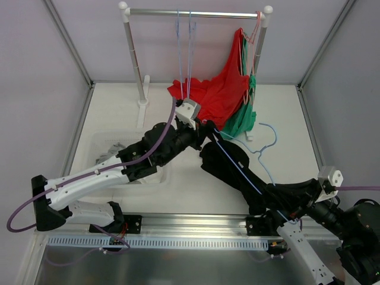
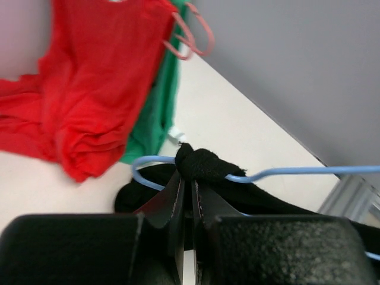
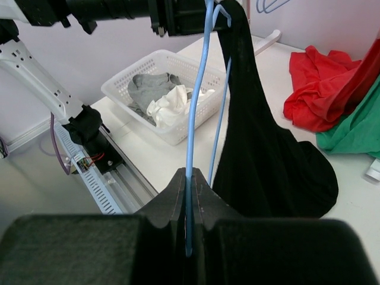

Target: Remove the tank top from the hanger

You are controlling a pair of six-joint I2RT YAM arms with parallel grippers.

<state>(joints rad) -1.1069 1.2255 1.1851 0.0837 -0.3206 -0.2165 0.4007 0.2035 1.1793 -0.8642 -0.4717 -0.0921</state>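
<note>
The left end effector (image 2: 189,181) is closed on a strap of the black fabric tank top (image 3: 267,160); the right end effector (image 3: 189,181) clamps the light-blue wire hanger (image 3: 199,89).

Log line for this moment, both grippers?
left gripper: shut on tank top | right gripper: shut on hanger | tank top: hanging on hanger

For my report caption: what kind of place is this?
Probably a robot test cell arranged like a laundry corner: a walled white table, a clothes rail with hung garments, and a white basket of clothes.
</note>
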